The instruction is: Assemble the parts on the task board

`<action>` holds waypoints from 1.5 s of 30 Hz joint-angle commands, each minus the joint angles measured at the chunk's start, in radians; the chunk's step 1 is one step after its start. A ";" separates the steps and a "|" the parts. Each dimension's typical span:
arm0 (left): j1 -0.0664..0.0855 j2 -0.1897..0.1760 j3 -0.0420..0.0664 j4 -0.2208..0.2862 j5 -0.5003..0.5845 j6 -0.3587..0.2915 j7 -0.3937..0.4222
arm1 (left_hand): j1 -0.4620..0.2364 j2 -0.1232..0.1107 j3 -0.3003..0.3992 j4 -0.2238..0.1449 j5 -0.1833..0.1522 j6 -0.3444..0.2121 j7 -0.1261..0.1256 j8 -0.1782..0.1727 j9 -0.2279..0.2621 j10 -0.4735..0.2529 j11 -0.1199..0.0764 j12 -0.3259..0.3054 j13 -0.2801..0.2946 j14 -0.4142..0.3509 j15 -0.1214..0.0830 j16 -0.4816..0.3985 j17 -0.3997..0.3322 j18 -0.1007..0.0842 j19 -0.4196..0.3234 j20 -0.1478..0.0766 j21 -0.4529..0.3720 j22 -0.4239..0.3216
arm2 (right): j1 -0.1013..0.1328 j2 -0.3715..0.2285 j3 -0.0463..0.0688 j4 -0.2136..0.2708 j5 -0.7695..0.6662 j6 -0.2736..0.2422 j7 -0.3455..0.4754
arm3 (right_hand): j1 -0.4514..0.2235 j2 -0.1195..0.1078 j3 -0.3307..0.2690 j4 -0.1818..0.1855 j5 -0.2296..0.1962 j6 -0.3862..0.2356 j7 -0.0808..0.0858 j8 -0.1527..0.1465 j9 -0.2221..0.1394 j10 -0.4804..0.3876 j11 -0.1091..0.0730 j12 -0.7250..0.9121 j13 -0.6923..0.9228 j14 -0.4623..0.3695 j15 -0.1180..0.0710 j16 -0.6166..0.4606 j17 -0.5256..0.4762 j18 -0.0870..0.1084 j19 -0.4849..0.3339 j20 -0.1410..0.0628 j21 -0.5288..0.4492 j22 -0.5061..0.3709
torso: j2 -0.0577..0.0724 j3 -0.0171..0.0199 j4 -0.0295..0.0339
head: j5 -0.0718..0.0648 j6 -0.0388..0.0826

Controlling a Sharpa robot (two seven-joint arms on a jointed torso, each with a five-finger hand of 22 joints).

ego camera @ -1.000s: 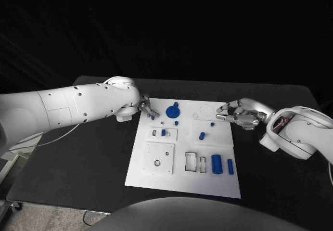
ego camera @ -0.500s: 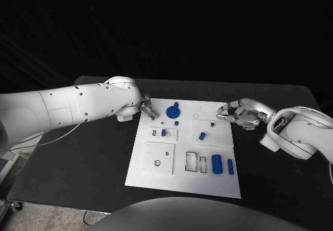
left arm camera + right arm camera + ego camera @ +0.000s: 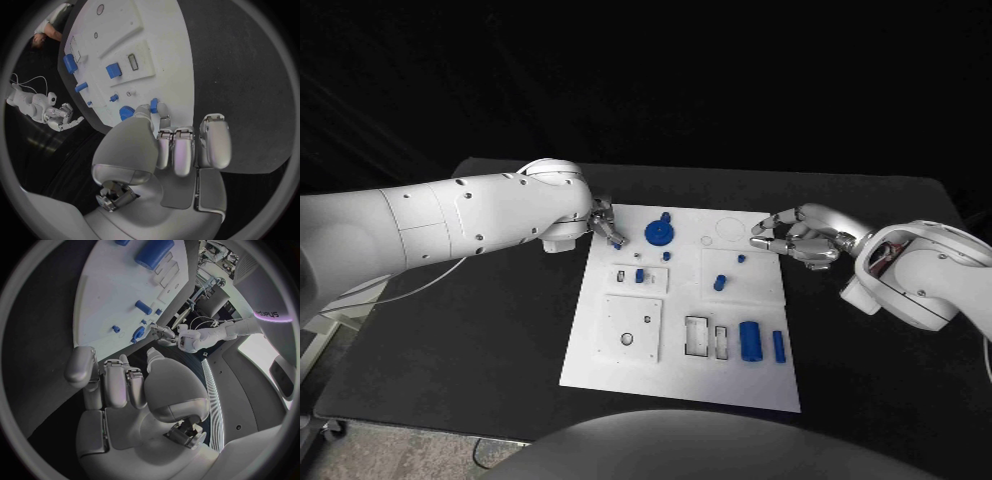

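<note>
Head view first: the white task board (image 3: 678, 385) lies in the middle of the black table (image 3: 473, 330), with both arms working at its far end. The left hand (image 3: 604, 222) sits at the far-left corner of the board and pinches a small blue part (image 3: 616, 243) between its fingertips; from the left wrist camera that same small blue part (image 3: 154, 105) peeks out just past the fingertips (image 3: 164, 121), right over the board's edge. Close to its right stands the round blue gear piece (image 3: 659, 234). The right hand (image 3: 795, 237) hovers just off the far-right edge, fingers curled in on nothing I can see. Nearer to me, two blue cylinders (image 3: 762, 341) lie side by side near the right edge, and a blue peg (image 3: 720, 283) stands mid-board.

My worry is that pinch: the part is tiny and held only at the tips, so a small tilt while lowering could jam it against its socket's rim or let it slip and roll. The gear being so close could also get nudged.
</note>
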 commanded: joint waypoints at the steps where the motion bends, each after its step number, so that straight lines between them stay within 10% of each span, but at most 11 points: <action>1: -0.001 0.003 0.000 0.001 0.000 0.022 0.003 | 0.017 -0.006 0.012 -0.001 0.029 0.004 -0.001 -0.006 -0.002 0.105 -0.007 -0.006 0.261 0.101 -0.007 0.002 0.263 -0.006 -0.007 0.000 -0.004 0.116 | -0.001 0.000 0.000 -0.001 -0.003 0.013 -0.001 | 0.012 0.000 0.002 -0.003 0.004 0.008 -0.001 0.005 -0.001 0.100 0.006 0.002 0.261 0.018 0.005 -0.006 0.100 0.007 -0.005 0.004 -0.006 0.058 | 0.000 -0.0004 0.0001 | 0.002 0.000; 18: 0.000 -0.027 0.004 0.046 0.005 -0.035 0.005 | 0.030 -0.036 0.066 0.006 0.125 0.011 -0.002 -0.013 0.001 0.105 -0.009 -0.006 0.261 0.101 -0.009 0.002 0.263 -0.007 -0.005 -0.002 -0.005 0.122 | -0.001 0.000 0.000 -0.002 -0.003 0.013 -0.003 | 0.015 0.002 0.003 -0.004 0.005 0.009 0.000 0.006 -0.001 0.097 0.007 -0.001 0.259 0.017 0.005 -0.010 0.097 0.009 -0.008 0.005 -0.013 0.056 | 0.000 -0.0003 -0.0006 | 0.003 0.000; 33: 0.044 -0.126 0.010 0.211 0.057 0.022 -0.028 | 0.015 -0.036 0.091 0.005 0.078 0.011 -0.001 -0.018 0.004 0.105 -0.009 -0.006 0.261 0.101 -0.009 0.002 0.263 -0.006 -0.006 -0.002 -0.009 0.122 | -0.001 0.004 0.000 -0.005 -0.003 0.020 -0.012 | 0.023 0.002 0.004 -0.006 0.006 0.010 0.000 0.006 -0.002 0.094 0.007 -0.002 0.257 0.015 0.006 -0.014 0.095 0.009 -0.010 0.005 -0.018 0.055 | -0.003 0.0008 -0.0002 | 0.006 0.000; 45: 0.029 -0.122 -0.002 0.237 0.052 0.018 -0.037 | -0.001 -0.027 0.122 0.006 0.011 -0.001 0.006 -0.027 0.007 0.105 -0.004 -0.006 0.261 0.101 -0.006 0.002 0.263 -0.006 -0.007 0.000 -0.014 0.122 | -0.005 0.004 0.000 -0.006 -0.003 0.019 -0.012 | 0.033 0.000 0.006 -0.008 0.008 0.010 0.001 0.007 -0.004 0.094 0.008 -0.003 0.257 0.014 0.007 -0.015 0.094 0.009 -0.010 0.006 -0.020 0.055 | 0.000 -0.0017 -0.0007 | 0.000 0.000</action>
